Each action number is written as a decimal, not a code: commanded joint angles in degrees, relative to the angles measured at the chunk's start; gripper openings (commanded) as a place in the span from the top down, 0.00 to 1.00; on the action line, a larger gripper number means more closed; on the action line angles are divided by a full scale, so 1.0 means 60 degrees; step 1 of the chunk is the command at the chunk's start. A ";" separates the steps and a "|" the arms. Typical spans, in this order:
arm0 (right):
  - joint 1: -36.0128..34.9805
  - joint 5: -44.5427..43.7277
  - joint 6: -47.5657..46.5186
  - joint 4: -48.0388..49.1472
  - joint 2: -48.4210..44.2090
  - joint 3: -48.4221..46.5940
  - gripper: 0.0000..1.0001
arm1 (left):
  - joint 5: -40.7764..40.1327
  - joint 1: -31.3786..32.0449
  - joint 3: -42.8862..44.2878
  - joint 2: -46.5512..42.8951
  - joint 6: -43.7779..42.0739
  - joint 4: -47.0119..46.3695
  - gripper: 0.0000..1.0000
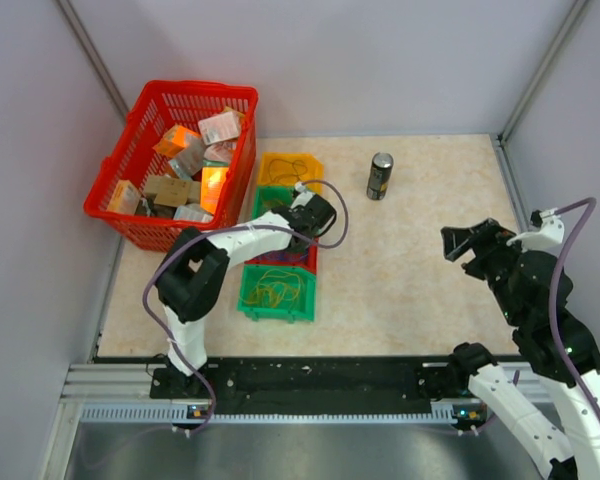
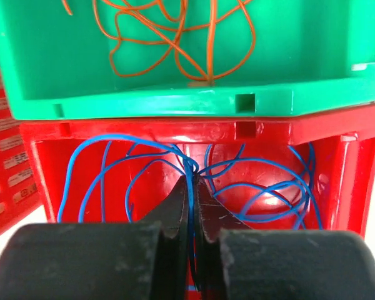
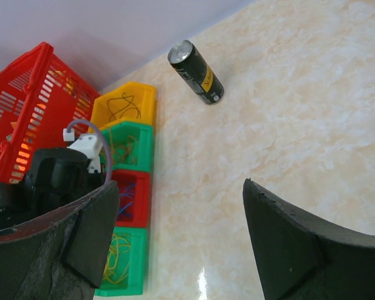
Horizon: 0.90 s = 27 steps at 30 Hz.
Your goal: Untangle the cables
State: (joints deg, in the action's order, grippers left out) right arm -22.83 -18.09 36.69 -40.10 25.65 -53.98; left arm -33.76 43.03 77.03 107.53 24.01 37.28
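Saw right gripper (image 1: 467,245) nearest, jaws spread wide over the table (image 1: 410,300), holding nothing. Counted four small bins in one column. Started with near green bin (image 1: 277,312) holding yellowish cables (image 1: 275,290). Found red bin (image 2: 200,131) next, where left gripper (image 2: 192,181), pressed shut, pinched a strand of the blue cables (image 2: 189,164). Passed far green bin (image 1: 268,198), then yellow bin (image 1: 280,160) with dark cables (image 3: 122,105). Noted beyond them one upright can (image 1: 380,176) and one red basket (image 1: 140,120) of boxes.
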 commanded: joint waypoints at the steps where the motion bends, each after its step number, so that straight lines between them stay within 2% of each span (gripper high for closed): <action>1: -0.0004 0.0275 -0.0050 0.0179 0.0164 0.0075 0.21 | 0.0088 -0.0022 0.0770 -0.0136 0.0319 0.0306 0.84; 3: 0.0011 0.0290 -0.0065 0.0150 0.0178 0.0090 0.21 | 0.0308 -0.0022 0.0638 -0.0734 0.0334 0.0233 0.60; 5: -0.0004 0.0261 -0.0065 0.0164 0.0193 0.0148 0.21 | 0.0455 -0.0022 0.0390 -0.1496 0.0320 0.0130 0.45; 11: 0.0011 0.0348 -0.0021 0.0208 0.0558 0.0134 0.21 | 0.1434 -0.0022 -0.0226 -0.4381 -0.0221 -0.0907 0.26; 15: -0.0004 0.0582 -0.0123 0.0311 0.0881 0.0163 0.21 | 0.2576 -0.0022 -0.0913 -0.6154 -0.0763 -0.2545 0.21; 19: 0.0011 0.1298 -0.0444 0.0369 0.1218 0.0134 0.20 | 0.4625 -0.0022 -0.1369 -0.7576 -0.1261 -0.4348 0.17; 23: 0.0011 0.2280 -0.1336 0.0720 0.1350 -0.0085 0.11 | 0.5930 -0.0022 -0.1457 -0.8719 -0.1672 -0.5989 0.12; 27: 0.0011 0.2194 -0.2143 0.0648 0.1205 -0.0583 0.03 | 0.6358 -0.0022 -0.1516 -0.9409 -0.2111 -0.7324 0.09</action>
State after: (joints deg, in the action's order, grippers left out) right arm -22.83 -7.22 30.50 -38.89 33.78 -53.10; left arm -2.87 42.89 68.69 55.11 15.55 7.53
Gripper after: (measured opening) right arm 0.934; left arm 0.898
